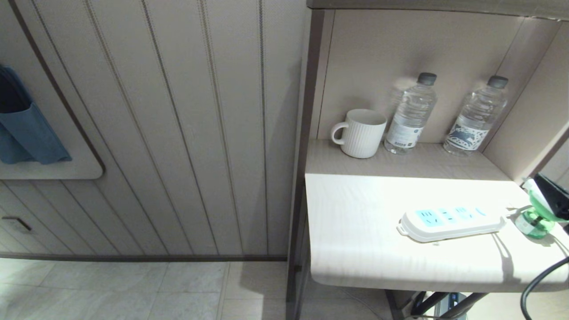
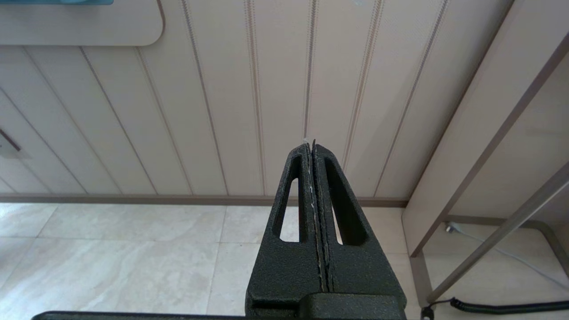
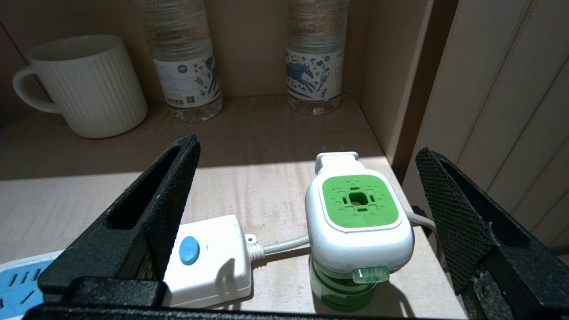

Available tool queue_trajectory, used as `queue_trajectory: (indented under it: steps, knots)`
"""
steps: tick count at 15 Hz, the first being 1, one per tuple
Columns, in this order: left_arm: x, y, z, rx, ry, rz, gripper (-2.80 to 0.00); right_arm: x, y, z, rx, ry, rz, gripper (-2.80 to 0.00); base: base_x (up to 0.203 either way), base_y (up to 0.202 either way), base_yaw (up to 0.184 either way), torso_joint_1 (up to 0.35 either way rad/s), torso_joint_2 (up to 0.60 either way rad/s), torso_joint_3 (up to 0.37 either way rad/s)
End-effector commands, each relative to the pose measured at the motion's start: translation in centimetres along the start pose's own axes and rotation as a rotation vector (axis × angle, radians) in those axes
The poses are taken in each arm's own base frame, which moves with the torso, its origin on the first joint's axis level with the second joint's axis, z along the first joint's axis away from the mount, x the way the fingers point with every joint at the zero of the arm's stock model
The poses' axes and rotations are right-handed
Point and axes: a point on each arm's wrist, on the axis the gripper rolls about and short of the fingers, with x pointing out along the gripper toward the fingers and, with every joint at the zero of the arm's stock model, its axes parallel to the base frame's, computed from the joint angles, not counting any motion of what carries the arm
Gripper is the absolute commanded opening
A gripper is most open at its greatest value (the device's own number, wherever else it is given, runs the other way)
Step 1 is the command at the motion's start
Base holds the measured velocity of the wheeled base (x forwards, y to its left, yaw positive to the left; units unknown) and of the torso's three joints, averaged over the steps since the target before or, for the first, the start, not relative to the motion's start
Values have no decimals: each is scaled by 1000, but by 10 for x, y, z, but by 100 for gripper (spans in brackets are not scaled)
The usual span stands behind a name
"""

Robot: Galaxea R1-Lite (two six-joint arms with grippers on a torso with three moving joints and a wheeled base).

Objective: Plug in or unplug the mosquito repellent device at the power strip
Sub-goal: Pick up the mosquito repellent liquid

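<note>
Small white plastic mosquito repellent device [image 3: 358,222] with green square top patch and translucent green liquid bottle: upright on the pale wood-grain bench [image 1: 355,231], unplugged, prongs bare and pointing toward the back shelf, just beside the cord end of the strip. Long flat white power strip [image 1: 451,220] with light-blue socket faces and blue button: flat on the bench, to the robot's left of the device, its thin white cord [image 3: 284,244] passing behind the bottle; no socket occupied as far as visible. Right gripper [image 3: 306,213]: jaws spread to full width, empty, flanking the device with a gap on either side, no contact. Left gripper [image 2: 313,146]: jaws pressed together, empty, parked away from the bench and aimed at the panelled wall and tiled floor. White ribbed ceramic mug [image 1: 360,133] and two clear plastic water bottles [image 1: 411,115] on the shelf at the back, well apart from the work. Step in hand, by judgement: approach for pick-up before plugging in. Next move calls for: centring on the white head, closing squarely without tipping the bottle, then lifting, turning prongs downward and aligning over a blue socket.
</note>
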Motion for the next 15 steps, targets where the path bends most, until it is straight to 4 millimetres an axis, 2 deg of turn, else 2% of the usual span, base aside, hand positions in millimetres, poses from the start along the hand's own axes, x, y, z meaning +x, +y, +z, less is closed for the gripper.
queue_trajectory:
  steps: [1,9,15]
  knots:
    - [0,0,0,0,-1,0,-280,4,-2,-4,8,18,-6,0,0,0,0,0,0,0]
    - [0,0,0,0,-1,0,-280,11,-7,-14,16,70,-25,0,0,0,0,0,0,0]
    - [0,0,0,0,-1,0,-280,16,-8,-17,-66,84,-24,0,0,0,0,0,0,0]
